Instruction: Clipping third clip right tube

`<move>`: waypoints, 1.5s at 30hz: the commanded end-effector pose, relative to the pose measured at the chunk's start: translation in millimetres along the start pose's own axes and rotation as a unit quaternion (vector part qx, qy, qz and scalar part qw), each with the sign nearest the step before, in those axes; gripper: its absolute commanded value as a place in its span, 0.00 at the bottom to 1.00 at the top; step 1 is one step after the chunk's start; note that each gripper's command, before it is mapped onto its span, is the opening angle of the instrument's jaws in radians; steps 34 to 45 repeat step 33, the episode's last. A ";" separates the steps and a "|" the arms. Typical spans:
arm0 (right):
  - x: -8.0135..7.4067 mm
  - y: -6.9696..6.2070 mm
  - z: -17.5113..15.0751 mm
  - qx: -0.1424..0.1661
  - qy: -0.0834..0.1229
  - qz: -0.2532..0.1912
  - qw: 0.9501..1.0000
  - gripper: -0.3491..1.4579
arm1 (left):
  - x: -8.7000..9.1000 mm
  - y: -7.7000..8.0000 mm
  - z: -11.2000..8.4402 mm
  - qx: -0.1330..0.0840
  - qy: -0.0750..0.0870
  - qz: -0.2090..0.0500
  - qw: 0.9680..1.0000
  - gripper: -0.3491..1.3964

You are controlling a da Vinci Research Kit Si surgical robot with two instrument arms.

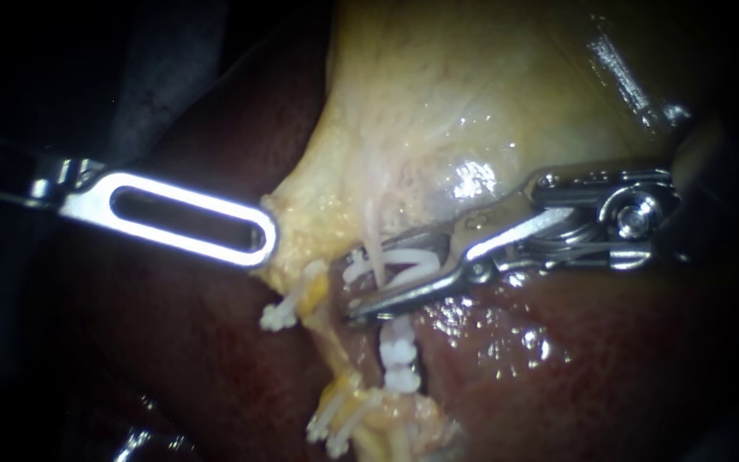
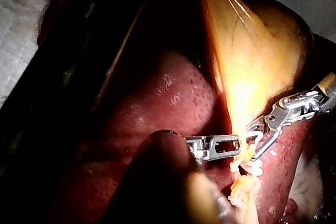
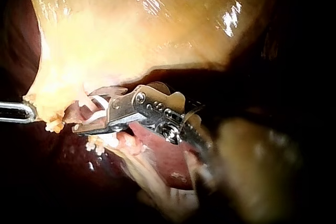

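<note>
While the left instrument grips the gallbladder edge in closed jaws, the right instrument, its jaws holding a white clip astride the right tube beyond two clips, should squeeze only once both clip tips clear the tube.

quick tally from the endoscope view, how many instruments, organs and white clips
instruments: 2, left instrument and right instrument
organs: 2, liver and gallbladder
white clips: 6, one open clip in the right instrument, 5 shut clips (lowest two hard to separate)
total: 10
</note>
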 end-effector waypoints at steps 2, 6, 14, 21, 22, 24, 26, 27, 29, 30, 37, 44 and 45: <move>0.0 0.1 0.0 0.000 -0.001 -0.003 1.000 0.42 | 0.0 0.0 0.0 0.000 0.000 0.000 1.000 0.00; -0.1 0.1 -0.1 0.001 0.000 0.012 1.000 0.38 | 0.0 0.0 0.0 0.000 0.000 0.000 1.000 0.00; -0.4 0.4 -1.2 0.006 0.004 0.058 0.998 0.00 | 0.0 0.0 0.0 0.000 0.000 0.000 1.000 0.00; -0.6 1.0 -1.7 0.007 0.003 0.057 0.998 0.00 | 0.0 0.0 0.0 0.000 0.000 0.000 1.000 0.00; -0.6 1.0 -1.7 0.007 0.003 0.057 0.998 0.00 | 0.0 0.0 0.0 0.000 0.000 0.000 1.000 0.00; -0.6 1.0 -1.7 0.007 0.003 0.057 0.998 0.00 | 0.0 0.0 0.0 0.000 0.000 0.000 1.000 0.00; -0.6 1.0 -1.7 0.007 0.003 0.057 0.998 0.00 | 0.0 0.0 0.0 0.000 0.000 0.000 1.000 0.00; -0.7 1.0 -1.7 0.007 0.003 0.057 0.998 0.00 | 0.0 0.0 0.0 0.000 0.000 0.000 1.000 0.00; -0.7 1.0 -1.7 0.007 0.003 0.057 0.998 0.00 | 0.0 0.0 0.0 0.000 0.000 0.000 1.000 0.00; -0.7 1.0 -1.7 0.007 0.003 0.057 0.998 0.00 | 0.0 0.0 0.1 0.000 0.000 0.000 1.000 0.00; -0.7 1.0 -1.7 0.007 0.003 0.056 0.998 0.00 | 0.0 0.0 0.1 0.000 0.000 0.000 1.000 0.00; -0.7 1.0 -1.7 0.007 0.003 0.056 0.998 0.00 | 0.0 0.0 0.1 0.000 0.000 0.000 1.000 0.00; -0.7 1.0 -1.7 0.007 0.003 0.056 0.998 0.00 | 0.0 0.0 0.1 0.000 0.000 0.000 1.000 0.00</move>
